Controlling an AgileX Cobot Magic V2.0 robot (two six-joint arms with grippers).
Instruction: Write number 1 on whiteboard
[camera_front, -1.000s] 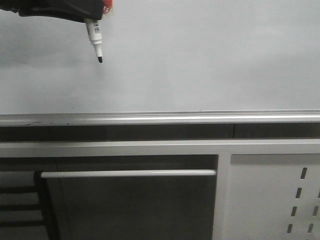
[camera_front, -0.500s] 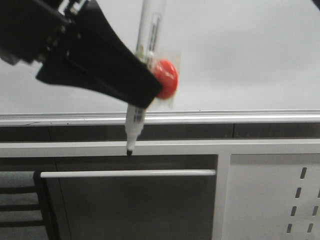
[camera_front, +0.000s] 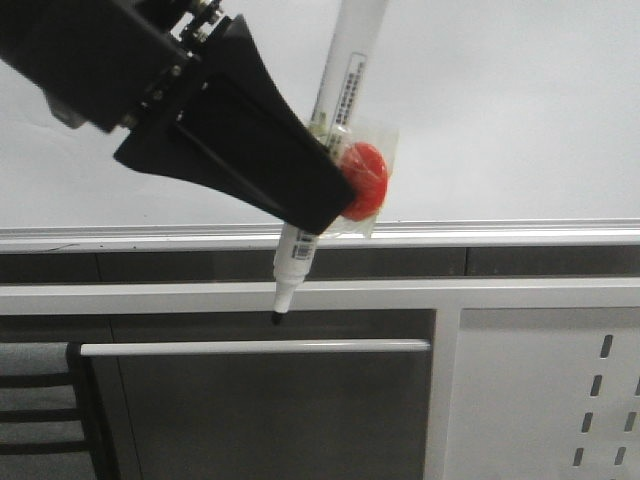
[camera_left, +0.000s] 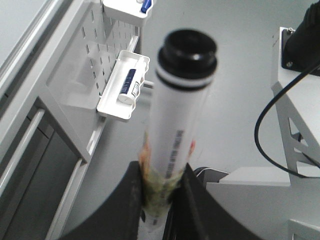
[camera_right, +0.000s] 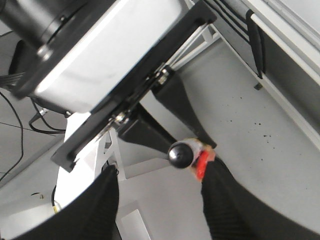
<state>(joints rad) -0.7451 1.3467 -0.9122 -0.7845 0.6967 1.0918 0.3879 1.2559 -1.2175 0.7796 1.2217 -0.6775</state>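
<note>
Whiteboard (camera_front: 500, 120) unmarked; left claw (camera_front: 325, 200), clamped on marker (camera_front: 300, 250), shifted right; right claw (camera_right: 160, 200) apart.

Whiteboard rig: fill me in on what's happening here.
The left gripper is shut on a white marker, tip pointing down with its cap off. In the front view the tip sits below the whiteboard and its silver rail, so it isn't on the writing surface. No stroke shows on the board. The right gripper is open and holds nothing.
</note>
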